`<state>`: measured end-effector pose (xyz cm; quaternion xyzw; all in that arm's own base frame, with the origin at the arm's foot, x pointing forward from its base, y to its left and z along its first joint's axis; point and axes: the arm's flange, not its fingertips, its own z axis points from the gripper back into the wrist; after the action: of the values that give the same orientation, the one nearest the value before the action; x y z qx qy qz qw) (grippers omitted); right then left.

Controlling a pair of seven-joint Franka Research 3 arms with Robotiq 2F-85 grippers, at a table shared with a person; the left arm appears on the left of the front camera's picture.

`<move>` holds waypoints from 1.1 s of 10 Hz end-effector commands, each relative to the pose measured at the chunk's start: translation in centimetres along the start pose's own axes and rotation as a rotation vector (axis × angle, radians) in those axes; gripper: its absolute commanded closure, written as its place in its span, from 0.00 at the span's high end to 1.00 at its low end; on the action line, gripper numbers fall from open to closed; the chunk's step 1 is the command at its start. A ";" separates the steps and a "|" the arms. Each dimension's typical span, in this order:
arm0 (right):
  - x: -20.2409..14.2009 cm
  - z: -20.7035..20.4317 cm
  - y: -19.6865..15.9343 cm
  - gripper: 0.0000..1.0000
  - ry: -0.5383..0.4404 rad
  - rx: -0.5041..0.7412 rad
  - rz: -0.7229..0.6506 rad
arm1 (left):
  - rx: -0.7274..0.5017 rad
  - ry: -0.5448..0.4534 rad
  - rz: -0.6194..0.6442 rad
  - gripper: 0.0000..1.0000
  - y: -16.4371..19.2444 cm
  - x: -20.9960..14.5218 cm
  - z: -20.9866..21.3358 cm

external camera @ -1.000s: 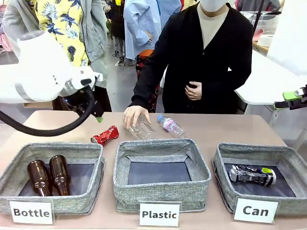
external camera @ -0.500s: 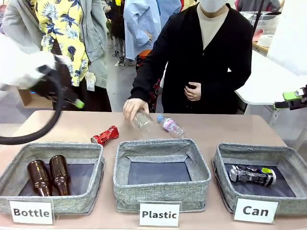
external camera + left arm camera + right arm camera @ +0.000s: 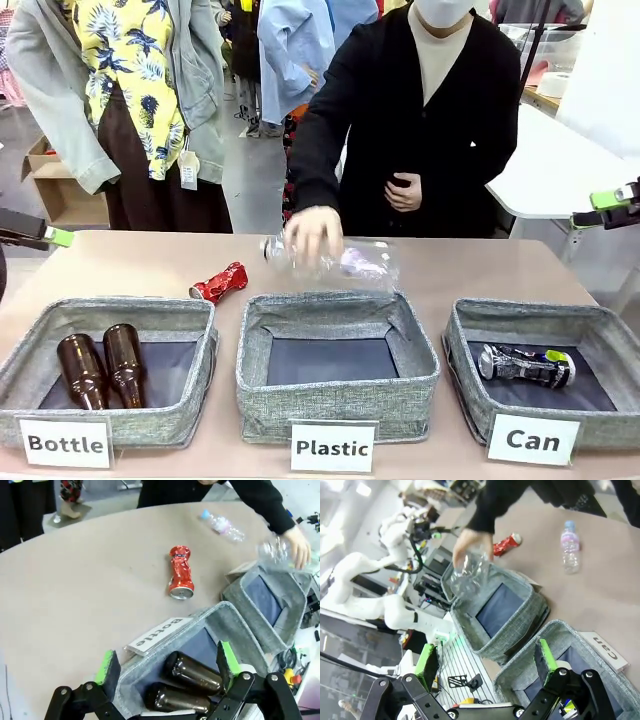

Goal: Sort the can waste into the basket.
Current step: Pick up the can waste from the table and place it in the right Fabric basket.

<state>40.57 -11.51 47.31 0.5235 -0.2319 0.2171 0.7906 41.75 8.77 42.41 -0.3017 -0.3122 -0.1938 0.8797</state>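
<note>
While the left gripper (image 3: 166,661) and right gripper (image 3: 485,656) hang empty, jaws apart, the dark can (image 3: 526,365) lies sorted inside the basket (image 3: 460,330); the red can (image 3: 219,282), unsorted, sits well left of it.

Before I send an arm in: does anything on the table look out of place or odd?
The crushed red can lies loose on the table behind the Bottle bin, at the opposite end from the Can basket, where the dark can already sits. Nothing looks spilled or tipped.
</note>
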 end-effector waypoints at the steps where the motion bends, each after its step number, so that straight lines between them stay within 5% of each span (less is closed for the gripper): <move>1: 0.1 0.3 0.2 1.00 0.009 0.006 0.021 | -0.059 0.018 -0.042 1.00 -0.6 2.5 -2.1; 5: 0.1 0.3 0.2 1.00 0.009 0.006 0.021 | 0.010 0.221 -0.165 1.00 -3.8 8.4 -7.6; 9: 0.1 0.3 0.2 1.00 0.009 0.006 0.021 | -0.014 0.241 -0.147 1.00 -3.6 7.9 -8.4; 11: 0.1 0.3 0.2 1.00 0.009 0.006 0.021 | 0.053 0.353 -0.208 1.00 -6.1 9.9 -13.5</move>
<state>40.57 -11.50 47.33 0.5234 -0.2319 0.2175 0.7905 50.06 -3.14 43.24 -0.2397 -0.2121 -0.3107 0.8950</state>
